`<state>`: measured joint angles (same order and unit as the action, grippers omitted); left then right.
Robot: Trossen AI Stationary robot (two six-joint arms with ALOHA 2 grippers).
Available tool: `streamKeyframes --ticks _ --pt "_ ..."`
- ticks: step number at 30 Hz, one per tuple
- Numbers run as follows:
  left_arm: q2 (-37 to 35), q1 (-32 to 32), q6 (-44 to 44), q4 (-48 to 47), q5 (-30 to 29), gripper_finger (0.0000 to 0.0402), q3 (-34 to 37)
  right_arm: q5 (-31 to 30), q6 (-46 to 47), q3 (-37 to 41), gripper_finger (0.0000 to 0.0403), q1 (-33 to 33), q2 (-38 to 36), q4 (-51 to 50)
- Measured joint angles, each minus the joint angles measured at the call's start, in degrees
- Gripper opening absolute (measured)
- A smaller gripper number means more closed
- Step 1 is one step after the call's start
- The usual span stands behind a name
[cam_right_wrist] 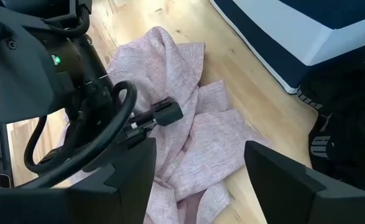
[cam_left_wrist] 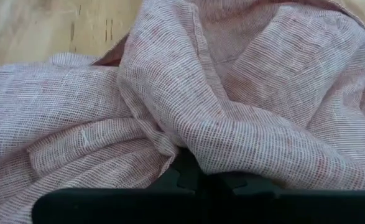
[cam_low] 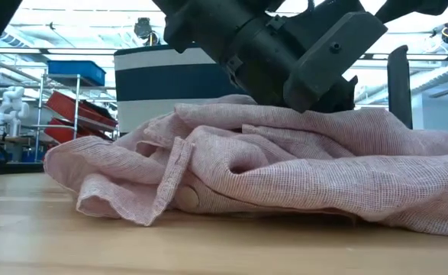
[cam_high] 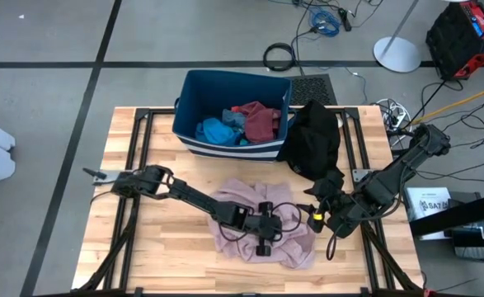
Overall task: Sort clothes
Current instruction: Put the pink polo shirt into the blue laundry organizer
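Pink garment (cam_high: 250,216): lying crumpled mid-table, not yet sorted.
Black garment (cam_high: 314,140): lying beside the bin, unsorted.
Bin (cam_high: 194,106): already holding blue and maroon clothes (cam_high: 237,124).
Left gripper (cam_high: 263,239): pinching pink fabric, fingers clenched.
Right gripper (cam_high: 318,216): hovering at the garment's edge, spread, empty.

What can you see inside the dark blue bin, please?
Inside the bin lie bright blue, maroon and teal-grey clothes. Anything beneath them is covered.
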<state>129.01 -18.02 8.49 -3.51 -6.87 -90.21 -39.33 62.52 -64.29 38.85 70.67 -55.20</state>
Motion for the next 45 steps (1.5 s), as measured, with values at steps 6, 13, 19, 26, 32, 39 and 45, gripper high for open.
streamKeyframes --ticks 6,13,19,26,32,39,45 --pt "0.02 0.03 -0.29 0.07 0.87 0.0017 0.02 -0.07 -0.13 0.00 0.0233 0.00 0.00 0.00" --pt "-0.49 -1.28 -3.79 -0.77 0.57 0.0085 0.13 -0.14 -0.51 0.00 0.0233 0.00 0.00 0.04" --pt "-4.19 -1.36 0.23 -6.64 -0.23 0.0165 0.26 -0.13 -0.61 0.00 0.0233 0.00 0.04 0.07" --pt "-11.88 -1.83 -1.63 -10.18 -3.69 0.0198 0.31 -0.85 -1.62 0.00 0.0233 -0.15 0.04 0.04" --pt "-18.86 -3.31 -5.94 -14.74 -11.99 0.0198 0.27 -1.37 -0.62 0.00 0.0233 -0.25 0.06 0.11" --pt "-26.47 -5.95 -6.30 -24.27 -19.99 0.0199 0.39 -0.54 1.62 0.00 0.0233 -1.99 2.76 6.12" --pt "-32.38 -8.07 -3.92 -33.79 -27.99 0.0199 4.05 10.77 -7.67 0.00 0.0235 -6.54 9.15 15.54"
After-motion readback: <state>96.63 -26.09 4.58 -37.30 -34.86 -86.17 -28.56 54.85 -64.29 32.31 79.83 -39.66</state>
